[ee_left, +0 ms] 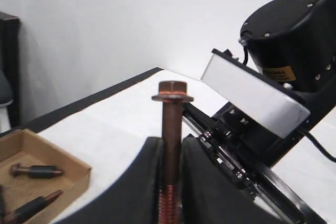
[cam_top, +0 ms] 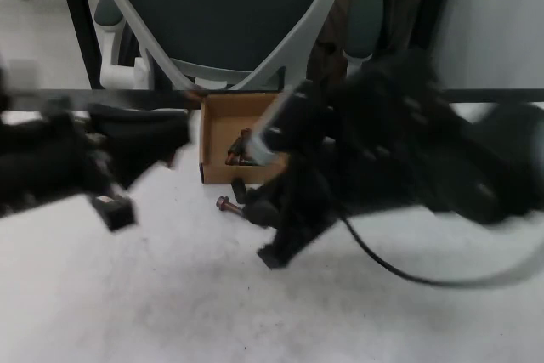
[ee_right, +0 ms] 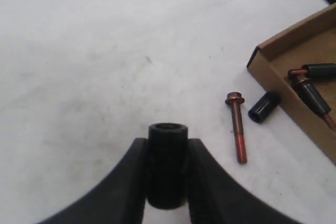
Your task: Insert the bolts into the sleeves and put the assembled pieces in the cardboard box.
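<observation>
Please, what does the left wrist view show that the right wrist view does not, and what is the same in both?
The left wrist view adds the left gripper shut on a bolt that stands upright, head up, with the other arm's black housing beyond it. The right wrist view adds the right gripper shut on a sleeve, plus a loose bolt and a loose sleeve lying side by side on the bench near the box. Both share the cardboard box with assembled pieces inside, and the white bench.

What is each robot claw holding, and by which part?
Left gripper pinches a copper-coloured metal bolt by its threaded shank; right gripper pinches a black metal sleeve by its sides.
</observation>
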You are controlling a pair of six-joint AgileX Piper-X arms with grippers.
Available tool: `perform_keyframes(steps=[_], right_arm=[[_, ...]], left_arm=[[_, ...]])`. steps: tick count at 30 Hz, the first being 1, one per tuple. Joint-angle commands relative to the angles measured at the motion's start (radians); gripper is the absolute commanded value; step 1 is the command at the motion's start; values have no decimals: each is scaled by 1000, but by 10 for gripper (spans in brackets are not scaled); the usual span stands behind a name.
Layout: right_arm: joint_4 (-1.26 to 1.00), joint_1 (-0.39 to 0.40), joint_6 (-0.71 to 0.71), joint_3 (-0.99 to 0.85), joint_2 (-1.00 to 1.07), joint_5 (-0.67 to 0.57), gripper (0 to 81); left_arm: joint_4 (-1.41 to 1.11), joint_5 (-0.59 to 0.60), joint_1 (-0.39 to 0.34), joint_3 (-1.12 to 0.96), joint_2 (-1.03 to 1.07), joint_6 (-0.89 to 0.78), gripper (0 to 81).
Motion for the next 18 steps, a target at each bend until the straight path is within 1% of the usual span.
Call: perform_keyframes(steps=[1, 3, 5, 7, 10, 12, 15, 18], right_arm=[[-184, 0, 70, 152, -108, -14, 2], [-311, 0, 116, 256, -174, -14, 2], [-448, 6, 180, 372, -225, -14, 2], [-588, 18, 222, 474, -259, -14, 2], [-827, 42, 304, 622, -274, -12, 2], [-973, 61, 355, 689, -274, -12, 2], [-1087, 86, 403, 750, -274, -12, 2], [-1103, 119, 415, 759, -274, -12, 2]], left_arm=[[-24, -34, -72, -5, -16, -7, 8], [-24, -85, -117, 2, -16, -7, 8], [-49, -168, -157, 17, -16, -7, 8], [-99, -236, -183, 35, -16, -9, 8], [-194, -277, -198, 64, -16, -66, 8], [-261, -287, -199, 84, -16, -118, 8], [-338, -306, -199, 109, -16, -178, 8], [-384, -338, -221, 127, -13, -210, 8]])
